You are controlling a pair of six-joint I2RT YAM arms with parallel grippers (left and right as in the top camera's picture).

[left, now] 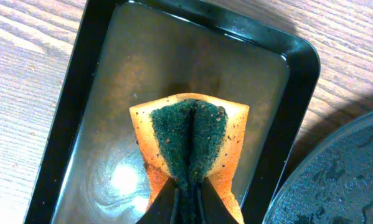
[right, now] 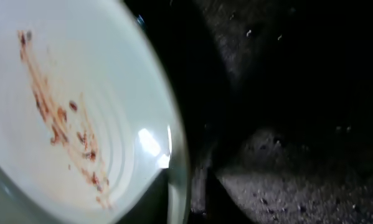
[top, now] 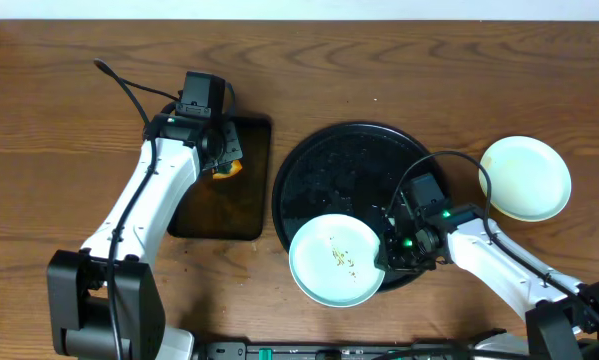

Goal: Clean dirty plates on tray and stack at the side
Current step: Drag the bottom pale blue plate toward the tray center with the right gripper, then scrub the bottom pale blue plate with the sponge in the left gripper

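Note:
A pale mint-blue plate (top: 336,260) with brown smears at its centre sits at the front edge of the round black tray (top: 344,165). My right gripper (top: 391,250) is closing on the plate's right rim; the right wrist view shows the smeared plate (right: 68,124) with a finger on each side of the rim. A clean pale plate (top: 524,178) lies on the wooden tabletop right of the tray. My left gripper (top: 222,160) is shut on an orange sponge with a green scrub face (left: 189,140) and holds it over the small rectangular tray (left: 99,93).
The dark rectangular tray (top: 224,210) left of the round tray holds a film of soapy water. Brown wood tabletop (top: 69,120) surrounds both trays. The round tray's wet rim shows in the left wrist view (left: 335,180).

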